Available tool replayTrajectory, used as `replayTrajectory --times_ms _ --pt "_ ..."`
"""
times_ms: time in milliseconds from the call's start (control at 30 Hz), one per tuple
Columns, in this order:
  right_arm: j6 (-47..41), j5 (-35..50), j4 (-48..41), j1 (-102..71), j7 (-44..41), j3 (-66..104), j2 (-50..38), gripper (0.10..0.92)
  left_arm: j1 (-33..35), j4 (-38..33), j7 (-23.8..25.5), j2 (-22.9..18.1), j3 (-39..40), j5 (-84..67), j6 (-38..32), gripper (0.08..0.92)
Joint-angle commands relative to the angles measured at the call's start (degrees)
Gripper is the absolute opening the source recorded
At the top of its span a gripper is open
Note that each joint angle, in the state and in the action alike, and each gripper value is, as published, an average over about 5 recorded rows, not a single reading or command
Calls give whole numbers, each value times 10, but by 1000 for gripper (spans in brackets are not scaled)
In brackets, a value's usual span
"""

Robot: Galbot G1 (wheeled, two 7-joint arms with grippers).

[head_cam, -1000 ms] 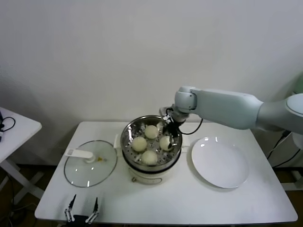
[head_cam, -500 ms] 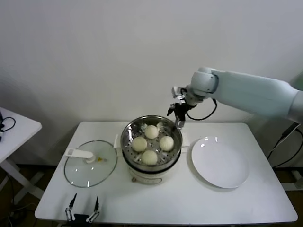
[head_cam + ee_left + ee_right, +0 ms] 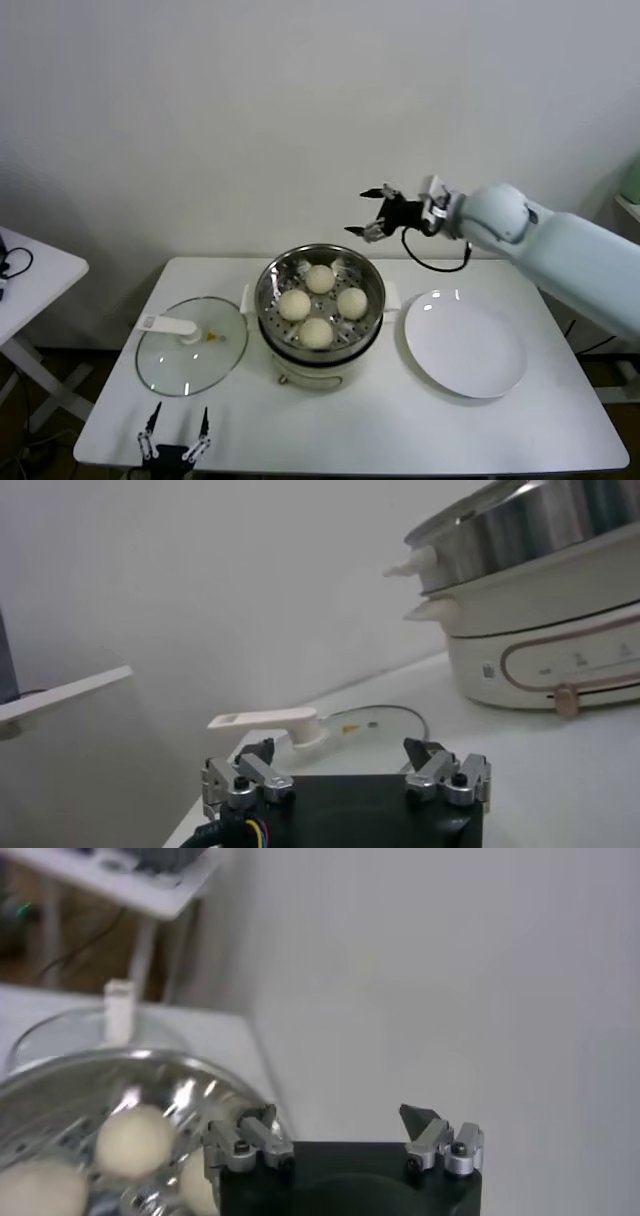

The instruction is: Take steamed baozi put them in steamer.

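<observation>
Several cream-white baozi (image 3: 317, 304) lie in the shiny steel steamer (image 3: 271, 280) on its cream pot body at the table's middle. My right gripper (image 3: 372, 211) is open and empty, raised above and behind the steamer's right rim, fingers pointing left. In the right wrist view the steamer (image 3: 60, 1088) and baozi (image 3: 131, 1141) show to the left of its open fingers (image 3: 250, 1133). My left gripper (image 3: 175, 432) is parked open and empty at the table's front left edge; its wrist view shows the steamer (image 3: 520, 530) farther off.
A glass lid with a white handle (image 3: 190, 346) lies left of the steamer. A flat white plate (image 3: 464, 344) lies to its right. A small white side table (image 3: 30, 270) stands at the far left.
My right gripper has risen out of the steamer, empty, and swung up and to the right, turning sideways. A baozi it was at stays in the steamer. The left arm has moved up slightly.
</observation>
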Motion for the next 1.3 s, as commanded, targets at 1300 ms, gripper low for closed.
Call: replayTrajectory --times_ms 1300 --pt "506 -256 140 -1143 152 708 367 823 -12 -11 0 -19 7 -40 -1 823"
